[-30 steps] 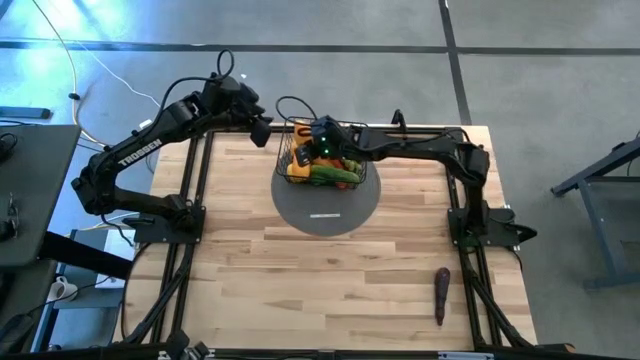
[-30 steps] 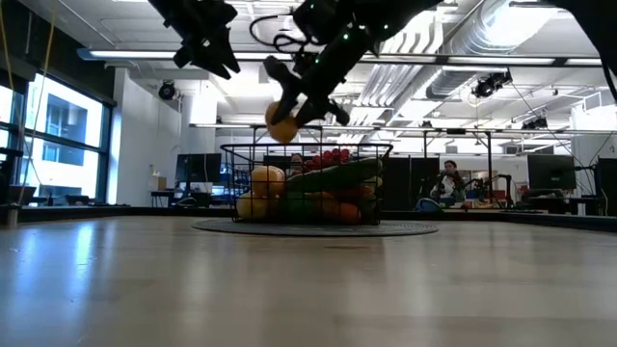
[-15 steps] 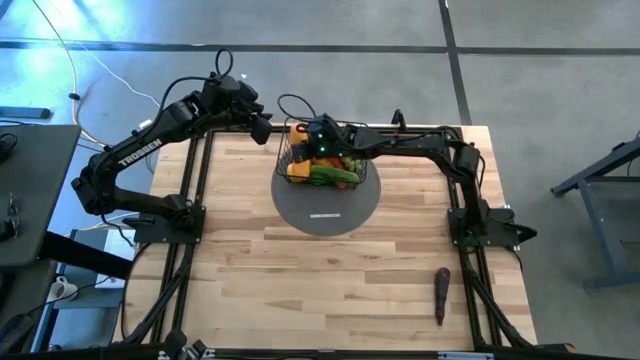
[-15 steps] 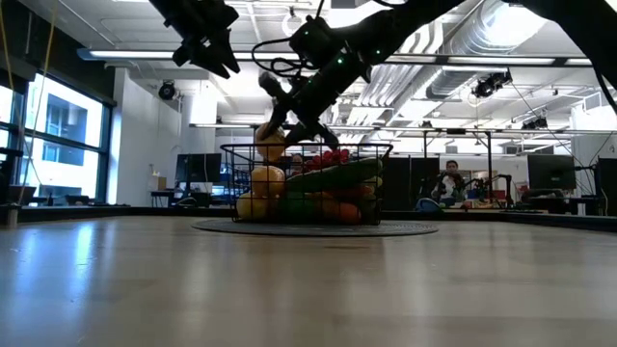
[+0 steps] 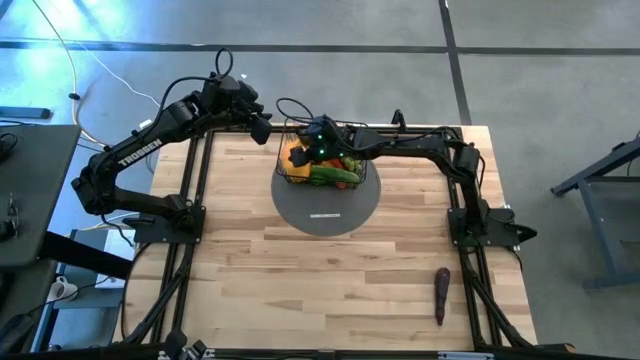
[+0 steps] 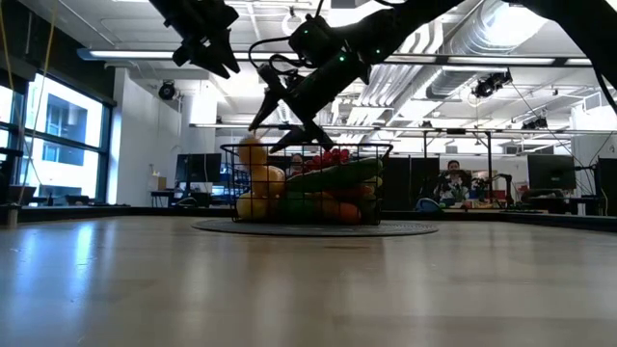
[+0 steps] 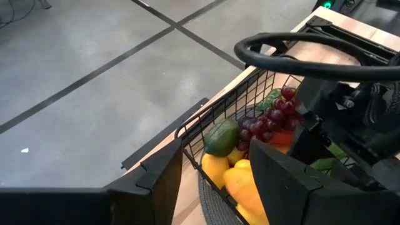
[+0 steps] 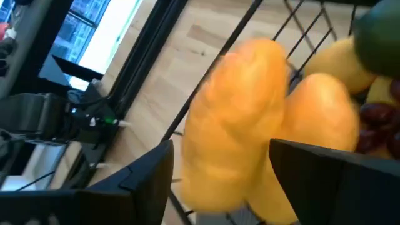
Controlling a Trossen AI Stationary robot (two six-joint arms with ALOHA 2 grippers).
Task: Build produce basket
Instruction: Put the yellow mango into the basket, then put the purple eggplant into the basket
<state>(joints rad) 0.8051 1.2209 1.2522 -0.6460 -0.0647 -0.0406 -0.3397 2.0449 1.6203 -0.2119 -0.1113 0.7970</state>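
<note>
We see the right gripper (image 6: 280,108), fingers apart, above the black wire-mesh basket (image 5: 318,150); an orange mango (image 6: 253,151) sits at its nine-o'clock rim. The left gripper (image 5: 262,127), fingers spread, hovers at ten o'clock.

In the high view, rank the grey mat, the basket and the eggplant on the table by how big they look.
1. Grey mat, clearly the largest.
2. Basket, which sits on the mat.
3. Eggplant, lying alone near the right arm's base, the smallest.
</note>
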